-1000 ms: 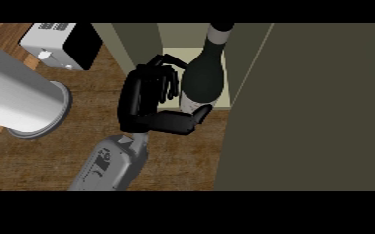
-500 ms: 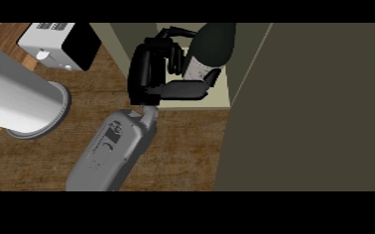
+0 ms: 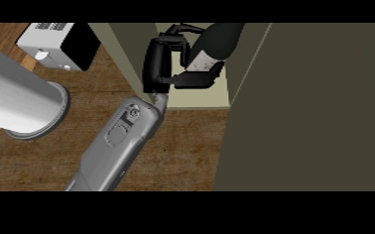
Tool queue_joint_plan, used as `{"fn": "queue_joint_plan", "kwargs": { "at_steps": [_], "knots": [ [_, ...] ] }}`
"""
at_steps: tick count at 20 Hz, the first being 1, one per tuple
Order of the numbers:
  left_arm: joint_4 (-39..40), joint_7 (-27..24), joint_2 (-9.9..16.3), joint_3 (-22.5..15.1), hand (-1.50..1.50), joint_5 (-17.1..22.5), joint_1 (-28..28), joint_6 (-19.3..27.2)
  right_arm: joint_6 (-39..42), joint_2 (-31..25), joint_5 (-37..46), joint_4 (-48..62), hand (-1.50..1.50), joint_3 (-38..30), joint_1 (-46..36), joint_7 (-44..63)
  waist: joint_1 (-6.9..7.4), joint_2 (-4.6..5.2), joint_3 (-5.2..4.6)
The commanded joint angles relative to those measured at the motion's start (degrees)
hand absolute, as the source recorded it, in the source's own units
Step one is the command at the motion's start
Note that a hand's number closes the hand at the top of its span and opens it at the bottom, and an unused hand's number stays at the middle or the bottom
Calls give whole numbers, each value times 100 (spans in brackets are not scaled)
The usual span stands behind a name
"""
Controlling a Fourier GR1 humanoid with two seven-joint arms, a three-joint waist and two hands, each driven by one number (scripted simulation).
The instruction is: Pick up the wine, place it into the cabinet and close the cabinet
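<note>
Wine (image 3: 218,42) in cabinet (image 3: 198,96), toaster (image 3: 58,47) left, door (image 3: 300,109) right.

I see one grey forearm (image 3: 117,146) rising from the lower edge, slanting up and rightward to its black hand (image 3: 162,64). Fingers curl over the top, thumb (image 3: 194,81) hooked beneath (a closed grasp, wrapped round something dark just right of the palm).
</note>
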Motion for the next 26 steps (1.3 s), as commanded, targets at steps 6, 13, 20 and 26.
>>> {"fn": "queue_joint_plan", "kwargs": {
  "at_steps": [6,13,20,26],
  "knots": [
    [861,-611,-14,-198,150,484,-256,170,-179,49,-332,-552,-150,101,-123,523,-31,-5,-5],
    [1662,-1432,-15,116,150,733,-13,-325,69,148,-335,-421,-150,36,231,54,2,6,-2],
    [2194,-1750,-15,-795,150,1115,-40,362,133,124,-468,-346,-150,-118,222,-20,-40,2,-1],
    [3349,-2430,-15,-667,150,1489,-454,306,121,327,-185,-72,-150,243,176,-336,-106,43,-5]
  ]
}}
